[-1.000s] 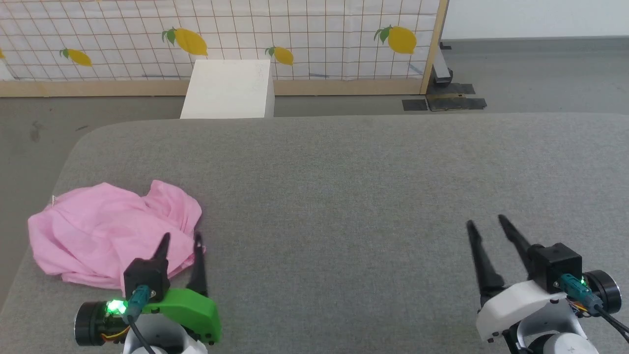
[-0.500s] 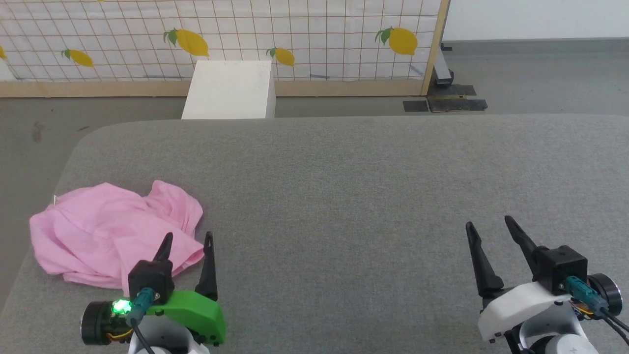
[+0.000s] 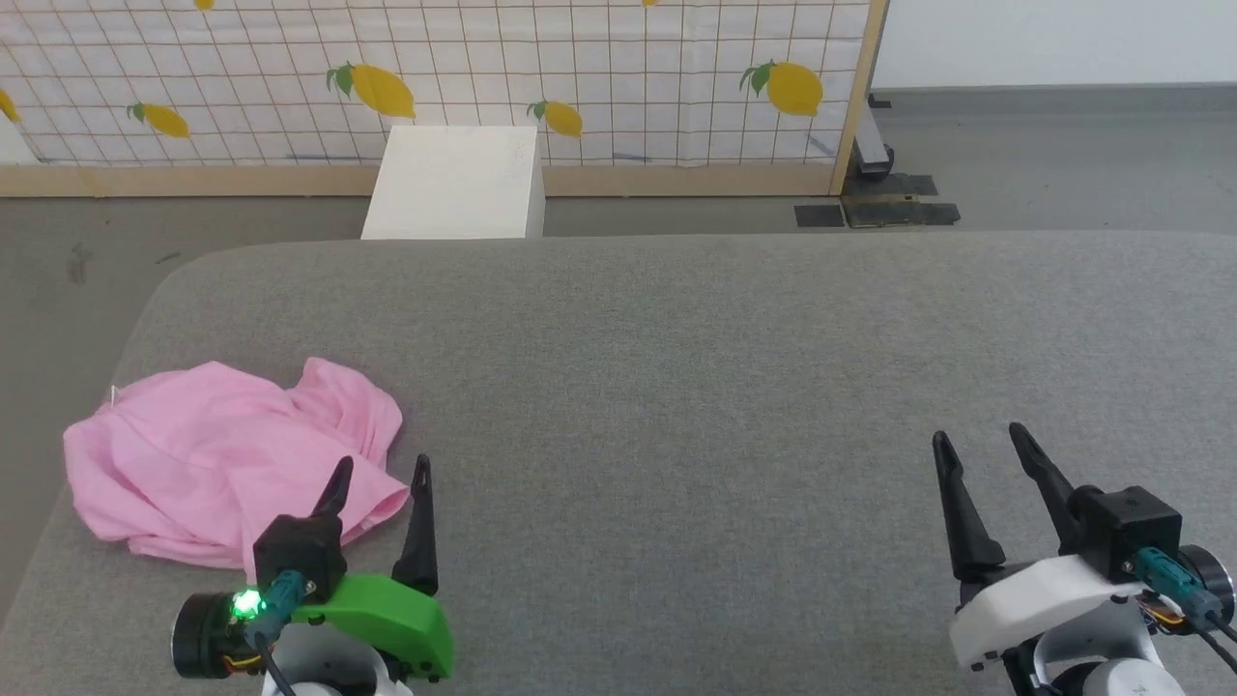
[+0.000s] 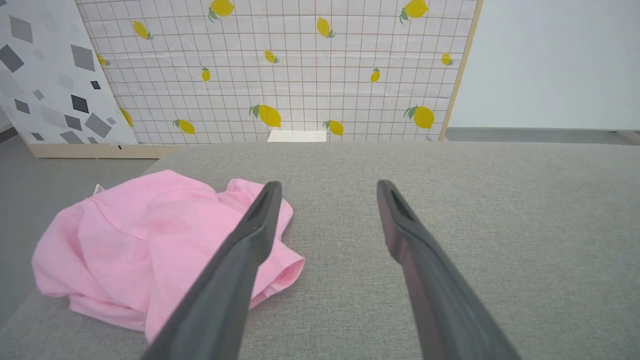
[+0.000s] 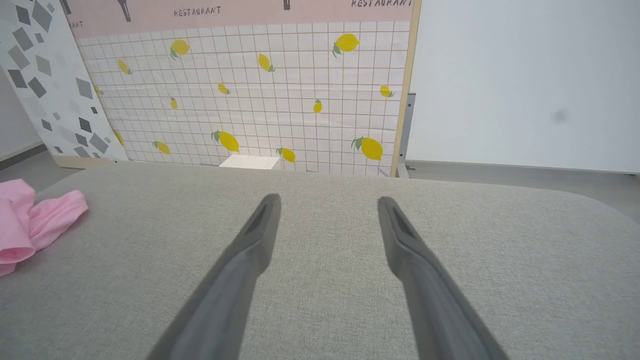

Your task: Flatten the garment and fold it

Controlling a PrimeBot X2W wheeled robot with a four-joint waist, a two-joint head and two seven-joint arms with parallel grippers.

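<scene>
Left gripper [image 3: 382, 464] open, jaws spread wide, nothing between them. It sits at the near left of the table [image 3: 676, 338], fingers pointing far. In the head view its left finger overlaps the near right edge of the garment [image 3: 222, 454], and its right finger is over bare grey fabric just right of the cloth. Can't tell if the left finger touches the cloth or hangs above it. Right gripper [image 3: 978, 435] also open and empty, at the near right of the table, fingers pointing far, well apart from the garment, with only grey fabric under and around it. The garment is a crumpled pink heap at the near left of the table, close to the rounded left edge, not flattened and not folded. One hemmed lobe sticks out toward the right, near the left gripper. A small white label [image 3: 114, 393] pokes out at its far left corner. Beyond the table's far edge is grey floor [image 3: 1063, 164], with a white box [image 3: 454, 184] standing against a lemon-print grid screen [image 3: 580, 77] in a wooden frame.
</scene>
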